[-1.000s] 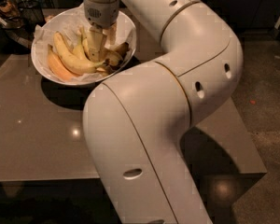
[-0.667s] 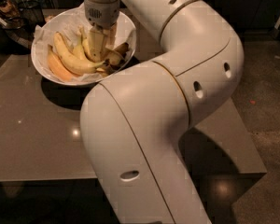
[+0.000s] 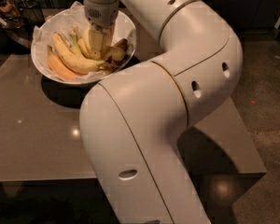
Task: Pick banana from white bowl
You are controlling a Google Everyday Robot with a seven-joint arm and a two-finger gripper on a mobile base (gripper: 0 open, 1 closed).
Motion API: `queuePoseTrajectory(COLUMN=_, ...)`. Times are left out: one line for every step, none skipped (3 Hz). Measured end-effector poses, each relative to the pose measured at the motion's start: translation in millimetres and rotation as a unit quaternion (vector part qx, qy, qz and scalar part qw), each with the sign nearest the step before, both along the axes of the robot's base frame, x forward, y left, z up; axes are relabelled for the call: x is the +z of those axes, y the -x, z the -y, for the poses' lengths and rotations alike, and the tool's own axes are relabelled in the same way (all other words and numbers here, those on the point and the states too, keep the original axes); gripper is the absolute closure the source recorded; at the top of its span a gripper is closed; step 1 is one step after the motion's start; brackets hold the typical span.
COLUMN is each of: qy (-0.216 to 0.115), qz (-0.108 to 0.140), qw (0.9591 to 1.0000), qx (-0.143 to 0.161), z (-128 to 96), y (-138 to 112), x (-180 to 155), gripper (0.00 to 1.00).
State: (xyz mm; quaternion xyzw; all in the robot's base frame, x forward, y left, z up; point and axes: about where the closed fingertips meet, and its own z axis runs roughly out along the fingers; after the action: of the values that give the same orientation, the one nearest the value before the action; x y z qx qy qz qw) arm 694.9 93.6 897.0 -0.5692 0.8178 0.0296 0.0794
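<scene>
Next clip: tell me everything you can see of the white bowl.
The white bowl is large, round, deep and glossy, ceramic by its look, lined with crumpled white paper that pokes above the rim. It stands upright at the far left of the glossy grey table. Inside lie several bananas, one orange-tinted. The pincer reaches down into it among the bananas.

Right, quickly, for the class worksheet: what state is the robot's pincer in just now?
Pincer: down inside the white bowl, right at the banana; it is closed, but whether it is holding it cannot be told.
</scene>
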Motion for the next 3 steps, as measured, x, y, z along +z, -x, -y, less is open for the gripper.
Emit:
queuePoseTrajectory(qy=0.0, qz=0.0, qw=1.0, qx=0.0, z=0.0, y=0.0, x=0.0, gripper=1.0)
queuePoseTrajectory(qy=-0.005, qz=0.029, qw=0.9996, qx=0.002, z=2.8, y=4.0, x=12.5, gripper=1.0)
queuePoseTrajectory(qy=-0.008, qz=0.061, qw=0.998, qx=0.015, z=9.2, y=28.4, x=32.9, gripper=1.0)
